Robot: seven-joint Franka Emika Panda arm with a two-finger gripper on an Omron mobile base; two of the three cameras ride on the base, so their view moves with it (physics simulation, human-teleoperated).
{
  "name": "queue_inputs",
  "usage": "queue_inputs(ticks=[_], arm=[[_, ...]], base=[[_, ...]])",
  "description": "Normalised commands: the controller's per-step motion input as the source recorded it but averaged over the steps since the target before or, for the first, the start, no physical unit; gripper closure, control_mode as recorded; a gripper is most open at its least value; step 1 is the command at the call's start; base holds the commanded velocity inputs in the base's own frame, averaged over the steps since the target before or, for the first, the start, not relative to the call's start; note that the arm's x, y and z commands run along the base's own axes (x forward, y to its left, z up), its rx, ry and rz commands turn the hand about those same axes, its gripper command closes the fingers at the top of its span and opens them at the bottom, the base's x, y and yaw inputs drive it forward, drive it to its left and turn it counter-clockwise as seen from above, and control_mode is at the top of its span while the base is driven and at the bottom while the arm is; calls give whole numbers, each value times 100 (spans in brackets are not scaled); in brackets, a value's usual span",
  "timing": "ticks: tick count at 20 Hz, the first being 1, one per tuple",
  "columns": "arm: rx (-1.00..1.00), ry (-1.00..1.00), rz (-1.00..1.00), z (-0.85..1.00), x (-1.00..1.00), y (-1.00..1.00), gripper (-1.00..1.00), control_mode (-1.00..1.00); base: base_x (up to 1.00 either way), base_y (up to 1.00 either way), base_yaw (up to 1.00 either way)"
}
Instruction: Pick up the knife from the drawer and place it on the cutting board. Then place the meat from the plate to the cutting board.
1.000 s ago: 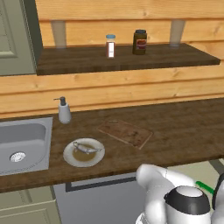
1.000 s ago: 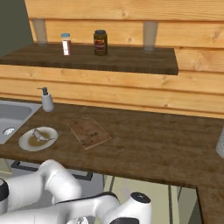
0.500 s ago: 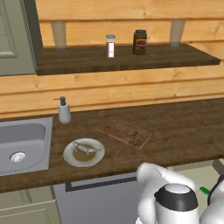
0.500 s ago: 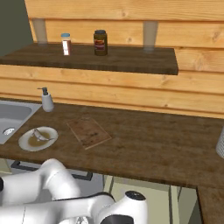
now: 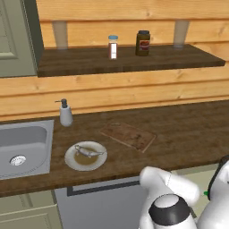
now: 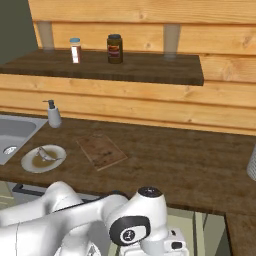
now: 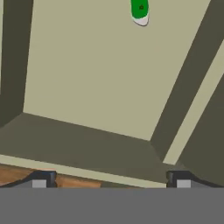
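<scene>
Looking down into the drawer [image 7: 100, 65], the hand view has its pale cream-olive floor across most of the picture. The knife [image 7: 140, 11] lies at the top edge, where just the end of its green handle is in the picture. My gripper [image 7: 109, 181] hangs open above the drawer's near wall, well short of the knife, with nothing between its fingertips [image 7: 40, 180]. On the counter, the brown cutting board [image 5: 128, 136] [image 6: 101, 151] lies bare. Left of it stands the plate [image 5: 71, 162] [image 6: 30, 164] with the grey meat [image 5: 88, 151] [image 6: 47, 155] on it.
A steel sink [image 5: 22, 150] is left of the plate, with a soap dispenser [image 5: 65, 113] behind. Two jars [image 5: 143, 43] stand on the wall shelf. My arm [image 6: 135, 220] bends low in front of the counter edge. Dark drawer walls [image 7: 13, 57] flank the floor.
My arm has sunk lower in front of the counter and swung a little to the left. Plate, meat and board have not moved.
</scene>
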Motion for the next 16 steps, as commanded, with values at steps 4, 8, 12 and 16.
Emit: queue_inputs(ticks=[4,8,12,16], arm=[[0,-34,10,0,2,-7,-100,-100],[0,-20,9,7,33,-5,-100,-100],[1,-4,0,6,76,0,-100,-100],[10,-2,-4,3,78,0,-100,-100]], base=[[0,0,0],[0,0,0],[0,0,0],[0,0,0]])
